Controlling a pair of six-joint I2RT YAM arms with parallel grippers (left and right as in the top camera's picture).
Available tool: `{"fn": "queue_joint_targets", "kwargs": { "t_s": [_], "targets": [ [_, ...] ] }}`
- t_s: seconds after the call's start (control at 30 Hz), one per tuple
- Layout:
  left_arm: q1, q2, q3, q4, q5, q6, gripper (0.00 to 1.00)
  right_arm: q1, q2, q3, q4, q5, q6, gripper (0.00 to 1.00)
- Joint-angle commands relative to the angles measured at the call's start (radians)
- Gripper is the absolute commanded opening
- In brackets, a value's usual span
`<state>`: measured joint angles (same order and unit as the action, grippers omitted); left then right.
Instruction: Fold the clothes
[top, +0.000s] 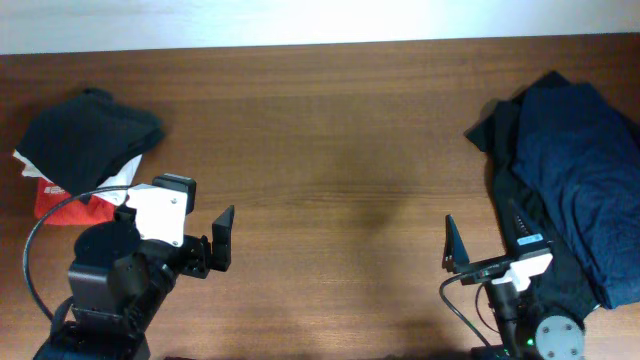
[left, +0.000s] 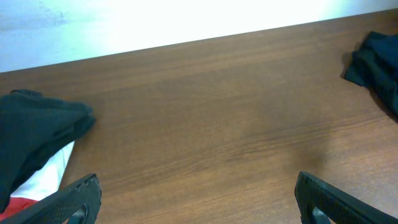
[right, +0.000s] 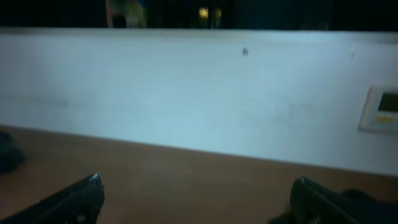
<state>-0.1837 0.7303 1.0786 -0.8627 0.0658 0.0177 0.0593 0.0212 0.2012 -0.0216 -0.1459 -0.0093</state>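
Note:
A pile of unfolded dark navy and black clothes (top: 575, 180) lies at the table's right side; its edge shows in the left wrist view (left: 378, 62). A stack of folded clothes (top: 85, 140), black on top with white and red beneath, sits at the far left and shows in the left wrist view (left: 34, 140). My left gripper (top: 205, 250) is open and empty at the front left, its fingers wide apart (left: 198, 196). My right gripper (top: 485, 240) is open and empty at the front right, next to the dark pile (right: 198, 196).
The brown wooden table (top: 330, 150) stretches between the two piles. A white wall (right: 186, 93) runs behind the table's far edge, with a small panel (right: 380, 109) on it.

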Motion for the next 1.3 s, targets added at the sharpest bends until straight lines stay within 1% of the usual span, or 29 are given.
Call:
{"fn": "queue_joint_targets", "kwargs": {
  "t_s": [0.0, 0.03, 0.13, 0.23, 0.3, 0.43, 0.5, 1.27],
  "targets": [
    [0.004, -0.003, -0.003, 0.005, -0.01, -0.006, 0.99, 0.014, -0.017, -0.1, 0.121, 0.033, -0.015, 0.99],
    [0.004, -0.003, -0.003, 0.005, -0.011, -0.006, 0.99, 0.013, -0.018, -0.135, 0.182, 0.053, -0.018, 0.99],
    [0.004, -0.003, -0.003, 0.006, -0.01, -0.006, 0.99, 0.013, -0.018, -0.193, 0.27, 0.111, -0.018, 0.99],
    [0.004, -0.003, -0.003, 0.005, -0.01, -0.006, 0.99, 0.013, -0.018, -0.196, 0.238, 0.163, -0.03, 0.99],
    [0.004, -0.003, -0.003, 0.006, -0.011, -0.006, 0.99, 0.013, -0.018, -0.196, 0.195, 0.158, -0.088, 0.99],
    [0.004, -0.003, -0.003, 0.005, -0.011, -0.006, 0.99, 0.013, -0.018, -0.196, 0.006, 0.126, -0.087, 0.98],
    [0.004, -0.003, -0.003, 0.006, -0.011, -0.006, 0.99, 0.013, -0.016, -0.196, -0.057, 0.127, -0.088, 0.99],
    [0.004, -0.003, -0.003, 0.005, -0.011, -0.006, 0.99, 0.013, -0.008, -0.196, -0.057, 0.129, -0.088, 0.99]
  ]
}}
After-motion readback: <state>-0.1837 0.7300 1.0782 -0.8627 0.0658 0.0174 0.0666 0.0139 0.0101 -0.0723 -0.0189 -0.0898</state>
